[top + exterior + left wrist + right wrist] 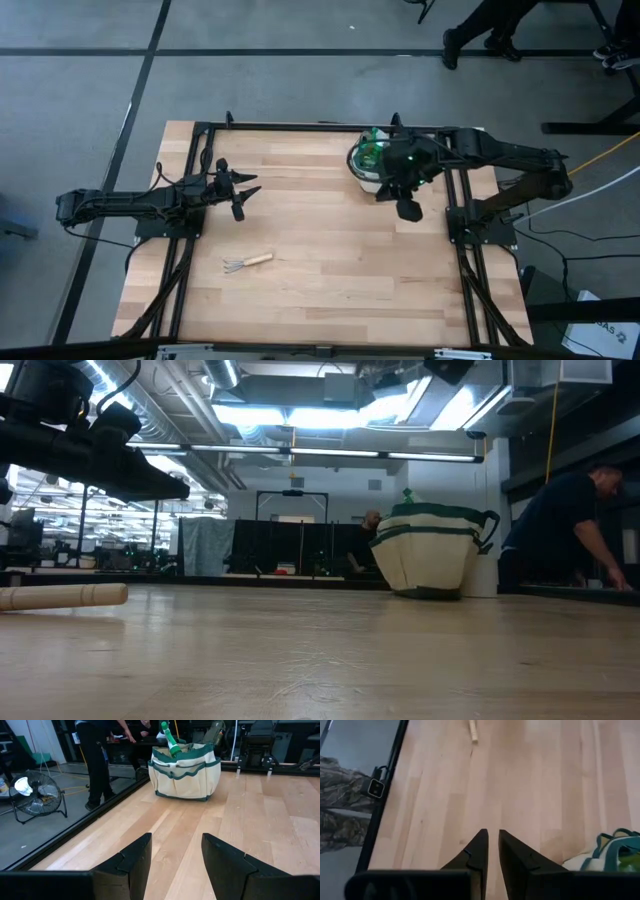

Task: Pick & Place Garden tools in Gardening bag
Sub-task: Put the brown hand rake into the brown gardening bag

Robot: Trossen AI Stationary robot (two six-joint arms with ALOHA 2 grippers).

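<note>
Left gripper partly open and empty toward the rake; right gripper nearly closed, empty, beside the bag, likely just unloaded.

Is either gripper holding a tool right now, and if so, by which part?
Nothing is held. The left gripper is open over bare table; the right gripper, nearly shut, has nothing between its fingers. The rake lies untouched on the table.

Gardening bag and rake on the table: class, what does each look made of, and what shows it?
Gardening bag: soft woven fabric, probably canvas, matte beige with dark green trim; its pockets sag and crease.
Rake: pale wooden handle, round and unpainted; the prongs look like grey metal, though too small to be sure.
</note>
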